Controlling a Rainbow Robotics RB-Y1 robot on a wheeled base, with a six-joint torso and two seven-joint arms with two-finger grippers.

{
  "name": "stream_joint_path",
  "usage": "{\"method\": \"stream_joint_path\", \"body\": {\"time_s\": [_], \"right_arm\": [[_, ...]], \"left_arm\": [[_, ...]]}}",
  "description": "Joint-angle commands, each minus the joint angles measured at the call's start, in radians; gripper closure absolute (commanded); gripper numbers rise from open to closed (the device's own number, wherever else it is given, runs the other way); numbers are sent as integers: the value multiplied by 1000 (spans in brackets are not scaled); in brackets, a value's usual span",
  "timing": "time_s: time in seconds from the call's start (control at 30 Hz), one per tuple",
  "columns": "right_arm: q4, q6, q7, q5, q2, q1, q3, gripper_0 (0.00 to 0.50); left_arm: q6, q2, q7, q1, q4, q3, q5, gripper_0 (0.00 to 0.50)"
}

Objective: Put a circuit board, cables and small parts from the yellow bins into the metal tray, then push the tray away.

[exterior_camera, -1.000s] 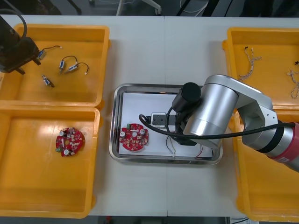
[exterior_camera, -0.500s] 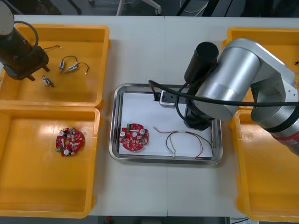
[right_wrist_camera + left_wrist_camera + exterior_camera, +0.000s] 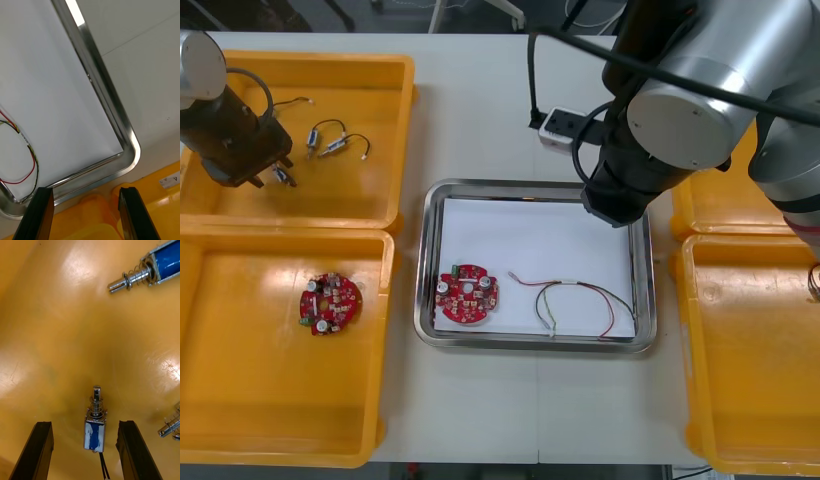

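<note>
The metal tray (image 3: 423, 270), white inside, holds a round red circuit board (image 3: 468, 295) and a red and yellow cable (image 3: 572, 304). My right gripper (image 3: 617, 210) hangs over the tray's far right corner. In the right wrist view it (image 3: 86, 215) is open with nothing between the fingers, above the tray rim (image 3: 125, 148), and the cable (image 3: 26, 150) lies off to one side. My left gripper (image 3: 258, 172) is low in the far left yellow bin (image 3: 380, 80). It (image 3: 86, 453) is open, with a small blue and metal part (image 3: 95, 423) lying between the fingertips.
More small metal parts (image 3: 335, 140) lie in the far left bin; two (image 3: 150, 268) (image 3: 170, 425) show beyond my left fingers. A second circuit board (image 3: 330, 302) sits in the near left bin (image 3: 260, 400). Yellow bins (image 3: 750, 380) stand on the right, and a bin (image 3: 150, 210) borders the tray corner.
My right arm rose and drew back from the tray's middle to its far right corner, leaving the red and yellow cable there. My left gripper moved toward the small part.
</note>
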Motion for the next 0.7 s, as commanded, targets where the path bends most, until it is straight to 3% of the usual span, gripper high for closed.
{"method": "stream_joint_path", "body": {"time_s": [0.03, 0.4, 0.57, 0.7], "right_arm": [[4, 4, -100, -27, -56, -45, -97, 0], [162, 4, -129, -116, -173, -60, -326, 0], [246, 4, -123, -122, -213, -77, -386, 0], [278, 4, -132, -85, -240, -77, -424, 0]], "left_arm": [[-17, -18, -108, -33, 2, -14, 9, 0], [-26, -20, -133, -10, 2, -15, 6, 0], [-43, -20, -143, 5, 2, -15, 6, 0], [-55, -20, -154, 14, 2, -15, 4, 0]]}}
